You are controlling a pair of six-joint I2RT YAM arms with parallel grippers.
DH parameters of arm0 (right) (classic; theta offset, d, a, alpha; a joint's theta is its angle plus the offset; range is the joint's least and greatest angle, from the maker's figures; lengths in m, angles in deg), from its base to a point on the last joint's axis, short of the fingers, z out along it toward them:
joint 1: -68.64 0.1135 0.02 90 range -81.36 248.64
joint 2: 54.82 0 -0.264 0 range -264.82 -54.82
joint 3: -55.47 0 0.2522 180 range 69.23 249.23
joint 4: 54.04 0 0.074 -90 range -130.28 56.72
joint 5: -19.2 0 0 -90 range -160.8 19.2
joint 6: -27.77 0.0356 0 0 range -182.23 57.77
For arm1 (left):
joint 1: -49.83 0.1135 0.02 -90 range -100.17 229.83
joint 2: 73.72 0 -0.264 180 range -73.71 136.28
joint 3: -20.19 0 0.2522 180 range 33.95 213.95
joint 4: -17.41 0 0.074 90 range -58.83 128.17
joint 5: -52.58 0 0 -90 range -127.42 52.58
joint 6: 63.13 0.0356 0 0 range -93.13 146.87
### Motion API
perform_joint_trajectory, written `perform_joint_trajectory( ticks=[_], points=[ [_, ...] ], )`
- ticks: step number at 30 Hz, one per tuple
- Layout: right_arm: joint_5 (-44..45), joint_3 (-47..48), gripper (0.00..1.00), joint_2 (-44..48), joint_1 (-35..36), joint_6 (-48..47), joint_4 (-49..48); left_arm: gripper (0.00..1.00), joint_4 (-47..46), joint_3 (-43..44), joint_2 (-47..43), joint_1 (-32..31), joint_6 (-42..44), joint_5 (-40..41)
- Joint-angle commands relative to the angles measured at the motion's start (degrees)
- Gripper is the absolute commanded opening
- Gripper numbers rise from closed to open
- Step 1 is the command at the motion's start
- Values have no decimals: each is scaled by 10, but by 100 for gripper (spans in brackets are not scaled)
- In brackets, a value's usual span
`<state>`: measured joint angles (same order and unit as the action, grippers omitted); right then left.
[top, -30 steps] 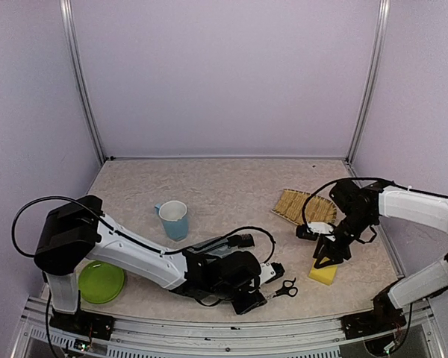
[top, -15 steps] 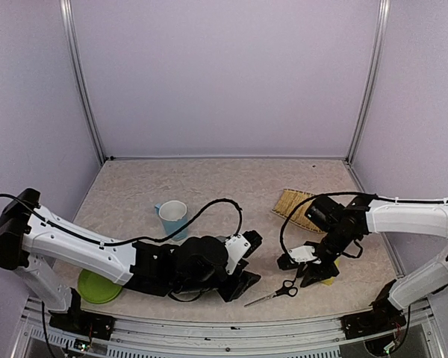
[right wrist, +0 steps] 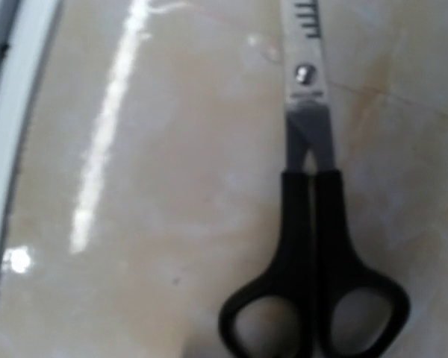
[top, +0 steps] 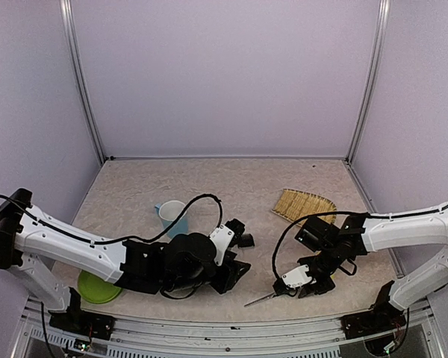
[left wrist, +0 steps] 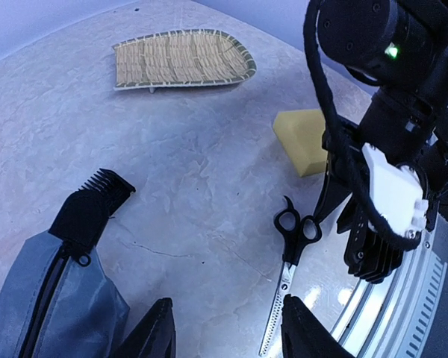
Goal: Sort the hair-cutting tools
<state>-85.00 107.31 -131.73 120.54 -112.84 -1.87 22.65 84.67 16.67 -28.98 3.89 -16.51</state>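
One pair of scissors (left wrist: 291, 257) with black loop handles and a toothed steel blade lies flat near the table's front edge; it also shows in the top view (top: 263, 299) and fills the right wrist view (right wrist: 313, 224). My right gripper (top: 293, 282) hangs low right over its handles, jaws apart, holding nothing. My left gripper (left wrist: 228, 335) is open and empty, just left of the blade. A small black comb-toothed block (left wrist: 97, 200) lies beside a grey zip pouch (left wrist: 52, 298).
A yellow sponge (left wrist: 305, 138) lies behind the right gripper. A woven tray (top: 305, 205) sits at the back right. A light-blue cup (top: 173, 216) stands left of centre. A green plate (top: 97, 287) is under the left arm. The metal front rail (left wrist: 403, 298) is close.
My right gripper left the sponge and came down and left onto the scissors' handles. My left gripper drew back left, away from the scissors.
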Motion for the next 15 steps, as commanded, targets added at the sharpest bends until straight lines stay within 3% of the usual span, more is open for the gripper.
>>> perform_joint_trajectory(
  ticks=[1, 7, 11, 15],
  points=[
    [28, -5, 26, -22, 8, 5, -30, 47, -20, -10, -17, 5, -18, 18],
    [44, -12, 20, -45, 26, -6, -42, 48, -19, -9, -9, 19, -38, -4],
    [83, -30, 6, -62, 54, -18, -54, 48, -17, 4, 7, 43, -57, -63],
    [134, -70, 0, -66, 86, -26, -100, 48, 4, 32, 40, 67, -87, -149]
  ],
)
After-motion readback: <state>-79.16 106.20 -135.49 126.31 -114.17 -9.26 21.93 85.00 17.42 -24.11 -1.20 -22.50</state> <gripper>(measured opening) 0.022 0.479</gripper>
